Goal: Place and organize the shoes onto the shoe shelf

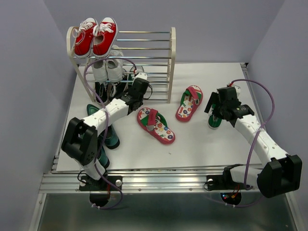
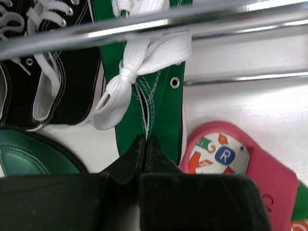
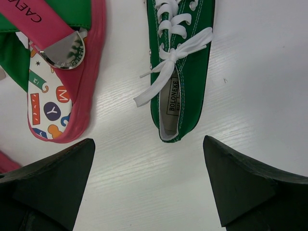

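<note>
Left gripper (image 2: 146, 143) pinching heel of green sneaker (image 2: 156, 91), toe under rods of shoe shelf (image 1: 172, 53), far-left corner. Right gripper (image 3: 148, 142) spread wide over second green sneaker (image 3: 185, 72), right side of bench, flip-flop (image 3: 72, 106) just beside.

green sneaker (image 3: 195, 82) — white laces (image 3: 174, 53); flip-flop (image 3: 57, 103) pink, letter-printed.

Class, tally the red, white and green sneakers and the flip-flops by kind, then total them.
Red sneakers: 2
White sneakers: 2
Green sneakers: 2
Flip-flops: 2
Total: 8
</note>
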Motion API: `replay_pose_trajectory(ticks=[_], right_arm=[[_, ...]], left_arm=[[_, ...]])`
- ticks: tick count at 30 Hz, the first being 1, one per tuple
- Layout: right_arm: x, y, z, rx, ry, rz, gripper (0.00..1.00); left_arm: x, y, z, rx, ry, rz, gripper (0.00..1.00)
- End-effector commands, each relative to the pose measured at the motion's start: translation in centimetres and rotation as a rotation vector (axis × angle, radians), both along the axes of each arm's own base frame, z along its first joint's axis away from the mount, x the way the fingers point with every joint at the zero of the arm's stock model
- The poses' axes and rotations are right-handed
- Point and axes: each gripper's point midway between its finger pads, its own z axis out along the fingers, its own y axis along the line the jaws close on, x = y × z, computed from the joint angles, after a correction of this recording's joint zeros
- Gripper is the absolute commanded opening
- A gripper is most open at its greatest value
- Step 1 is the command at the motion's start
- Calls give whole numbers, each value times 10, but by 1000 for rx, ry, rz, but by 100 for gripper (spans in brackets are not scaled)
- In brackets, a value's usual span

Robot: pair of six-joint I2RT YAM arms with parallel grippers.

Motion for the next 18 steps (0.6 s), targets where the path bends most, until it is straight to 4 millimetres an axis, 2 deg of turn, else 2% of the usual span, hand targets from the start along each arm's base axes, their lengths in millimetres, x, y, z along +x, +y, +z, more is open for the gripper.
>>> replay_pose_trajectory(ticks=[1,6,11,18], right_arm=[[11,-1,19,2,-76,2,100],[12,-2,19,-4,-77,-2,100],[12,-2,17,-5,-72,-4,100],[12,-3,16,-11,-67,-4,100]], left_arm=[[47,-7,66,-90,-225,48,0],[65,-11,63,-76,-235,60,0],[78,-7,61,-91,-241,98,0],[86,-16,47,-107,-217,61,0]])
